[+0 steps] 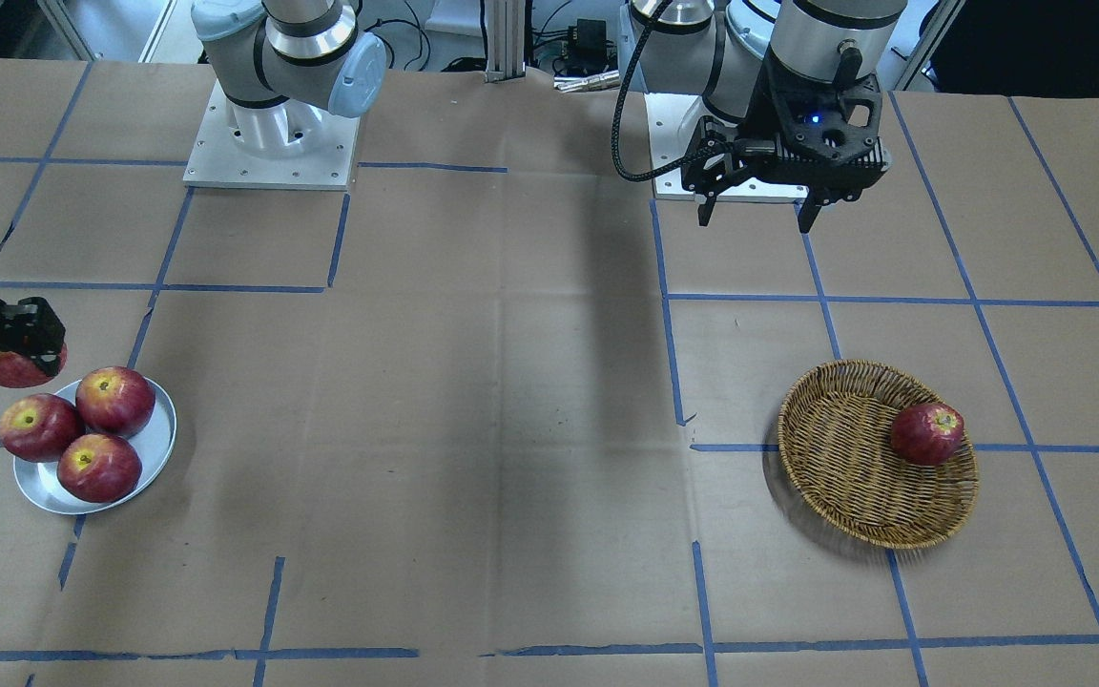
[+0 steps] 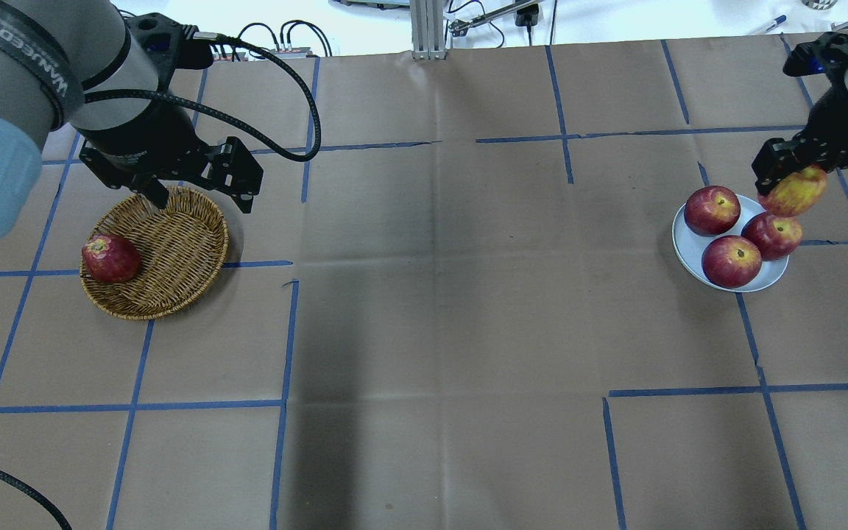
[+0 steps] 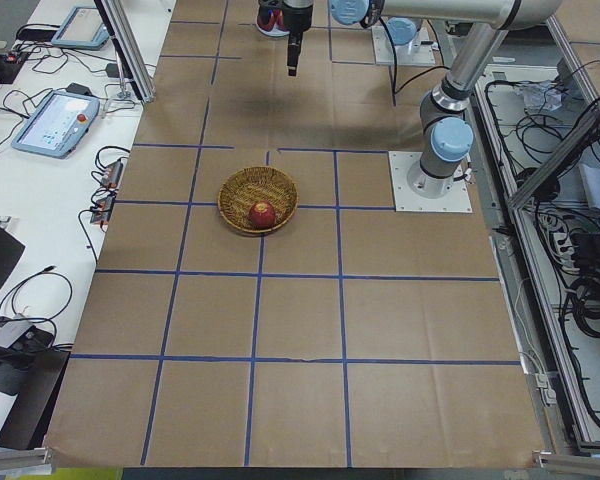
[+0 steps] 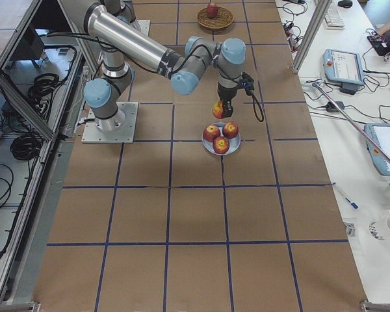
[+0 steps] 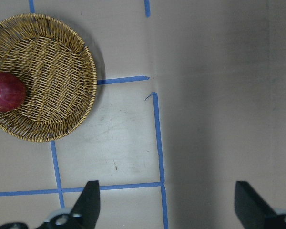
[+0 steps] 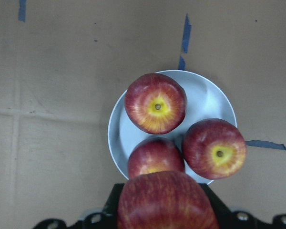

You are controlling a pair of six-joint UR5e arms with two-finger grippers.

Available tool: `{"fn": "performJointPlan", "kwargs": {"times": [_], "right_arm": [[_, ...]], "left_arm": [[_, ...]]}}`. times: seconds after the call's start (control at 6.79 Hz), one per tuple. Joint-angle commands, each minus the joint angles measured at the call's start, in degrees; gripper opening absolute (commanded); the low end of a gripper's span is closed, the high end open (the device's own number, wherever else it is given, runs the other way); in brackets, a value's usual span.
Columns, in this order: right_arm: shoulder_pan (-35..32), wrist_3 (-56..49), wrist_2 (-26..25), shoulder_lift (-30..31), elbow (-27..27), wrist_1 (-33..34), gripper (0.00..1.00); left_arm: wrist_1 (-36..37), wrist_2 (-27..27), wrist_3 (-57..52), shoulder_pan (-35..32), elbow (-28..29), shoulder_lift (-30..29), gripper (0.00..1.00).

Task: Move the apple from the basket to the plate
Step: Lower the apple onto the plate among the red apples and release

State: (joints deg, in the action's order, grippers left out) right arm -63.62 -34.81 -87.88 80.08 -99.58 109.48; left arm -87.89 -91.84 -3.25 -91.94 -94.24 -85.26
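Brown-papered table (image 2: 431,309), gridded in blue tape (image 2: 288,338): one apple (image 2: 793,193) is clamped in the right gripper (image 1: 13,345) at the plate (image 6: 210,101) rim, seemingly just clear of three darker apples (image 6: 155,102) crowding it. Well apart, across open paper, one dark apple (image 2: 110,258) lies against the basket (image 2: 174,246) edge. The left gripper (image 1: 756,219) hangs near, jaws wide.

The apple (image 1: 8,370) is held by the right gripper (image 1: 20,348) at the edge of the plate (image 1: 160,441), where three apples (image 1: 115,401) are set; a darker apple (image 1: 927,434) is seen in the basket (image 1: 836,468).
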Motion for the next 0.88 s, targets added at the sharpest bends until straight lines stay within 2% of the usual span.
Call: {"fn": "performJointPlan", "kwargs": {"times": [0.0,0.44,0.74], "right_arm": [[2.80,-3.60,1.13,-3.78,-2.10,3.35,0.53],[2.62,-3.25,3.23,-4.06,-3.25,3.46,0.53],[2.45,-3.16,3.33,-6.24,-3.60,7.38,0.53]], "left_arm": [[0.00,0.00,0.00,0.00,0.02,0.00,0.99],[0.00,0.26,0.00,0.00,-0.07,0.00,0.99],[0.00,0.35,0.00,0.09,-0.07,-0.09,0.99]]}}
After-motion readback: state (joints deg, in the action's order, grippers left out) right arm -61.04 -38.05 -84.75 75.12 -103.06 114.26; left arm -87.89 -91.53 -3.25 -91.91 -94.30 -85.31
